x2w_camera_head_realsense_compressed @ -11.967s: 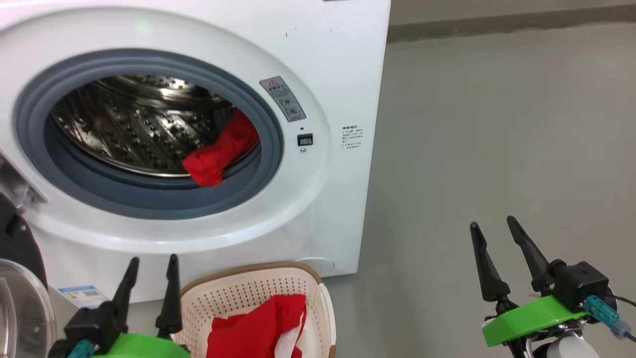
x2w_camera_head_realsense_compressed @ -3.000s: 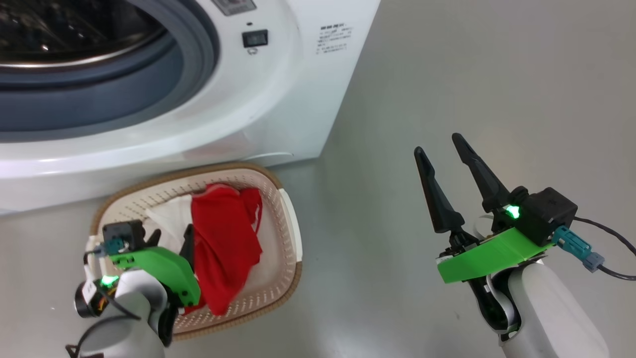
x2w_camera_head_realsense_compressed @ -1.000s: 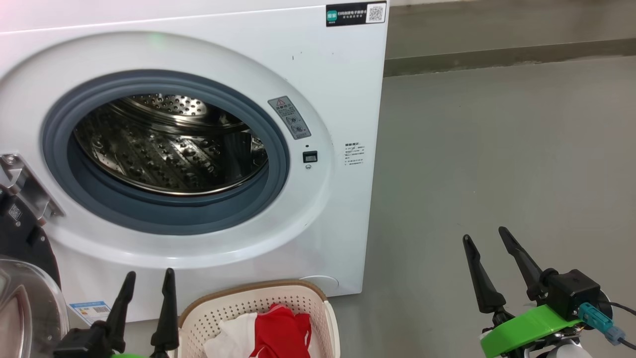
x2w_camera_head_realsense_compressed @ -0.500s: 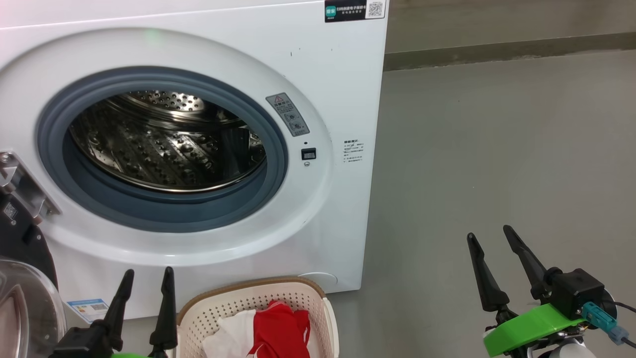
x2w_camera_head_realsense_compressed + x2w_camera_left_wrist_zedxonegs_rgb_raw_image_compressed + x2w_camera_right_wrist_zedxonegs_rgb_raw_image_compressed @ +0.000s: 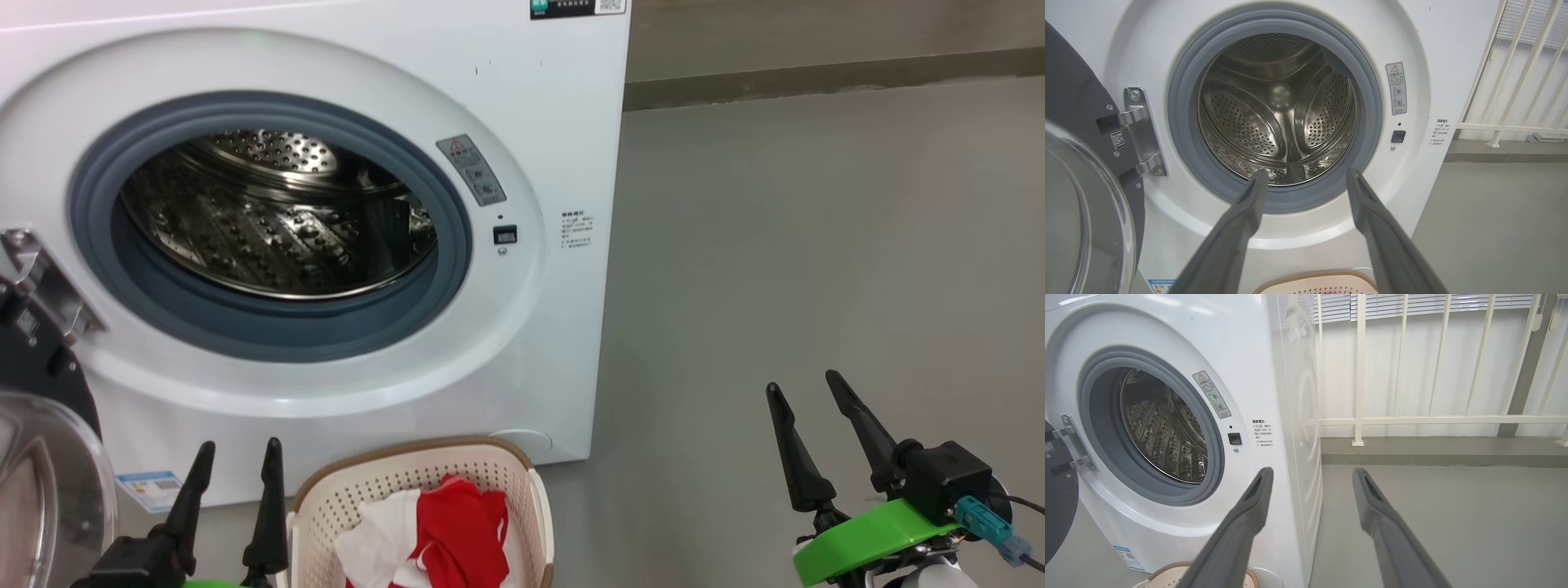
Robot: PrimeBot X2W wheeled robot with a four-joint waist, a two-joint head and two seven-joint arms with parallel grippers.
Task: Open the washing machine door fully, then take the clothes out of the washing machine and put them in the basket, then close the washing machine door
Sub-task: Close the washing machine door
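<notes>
The white washing machine [image 5: 555, 122] stands with its round opening bare; the steel drum [image 5: 1278, 114] holds no fabric that I can see. Its door [image 5: 41, 482] hangs swung open at the left, glass bowl [image 5: 1081, 220] and black rim showing. Below the opening sits the cream basket [image 5: 326, 510] with red and white clothes [image 5: 445, 531] inside. My left gripper [image 5: 237, 449] is open, just left of the basket, holding nothing. Out over the floor at the lower right, my right gripper [image 5: 804, 388] is open with nothing in it. Both point towards the machine [image 5: 1167, 335].
Grey floor [image 5: 816, 245] stretches to the right of the machine. A white railing [image 5: 1412, 416] on a low step runs behind it. The door hinge [image 5: 1141, 130] juts out at the left of the opening.
The camera has shifted slightly, so the machine sits a little higher and the basket shows more. Both grippers stay open in the same places. Twelve seconds ago a red garment lay in the drum.
</notes>
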